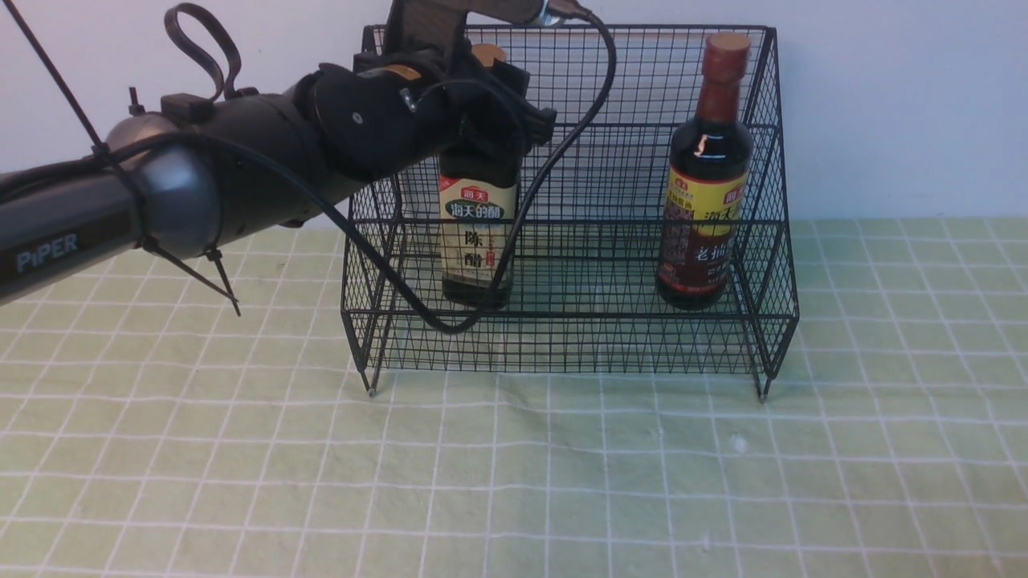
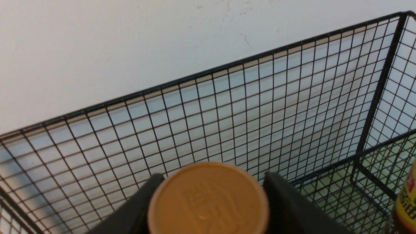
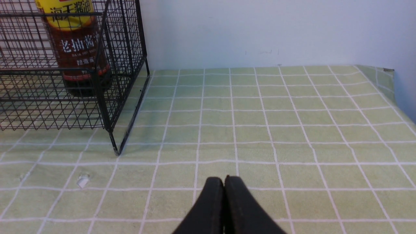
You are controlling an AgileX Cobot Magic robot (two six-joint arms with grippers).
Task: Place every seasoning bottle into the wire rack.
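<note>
Green checked tablecloth (image 1: 562, 482) fills the lower half of the front view, pale wall behind. The wire rack (image 1: 578, 337) stands on it at centre frame, feet on the cloth. Your left arm (image 1: 161, 193) enters from the left edge and reaches up and rightward over the rack's left side; its black cable (image 1: 554, 160) loops down across the rack's front mesh. The round long-necked bottle (image 1: 707, 185) stands upright inside the rack at right, untouched. The gold-capped bottle (image 1: 478, 233) stands upright inside at left, base on the lower shelf. The left gripper (image 1: 491, 108) is opening around its neck; in the wrist view one finger (image 2: 282, 201) sits on each side of the cap. The right gripper (image 3: 224, 185), jaws pressed together and empty, hangs over bare cloth, right of the rack.
</note>
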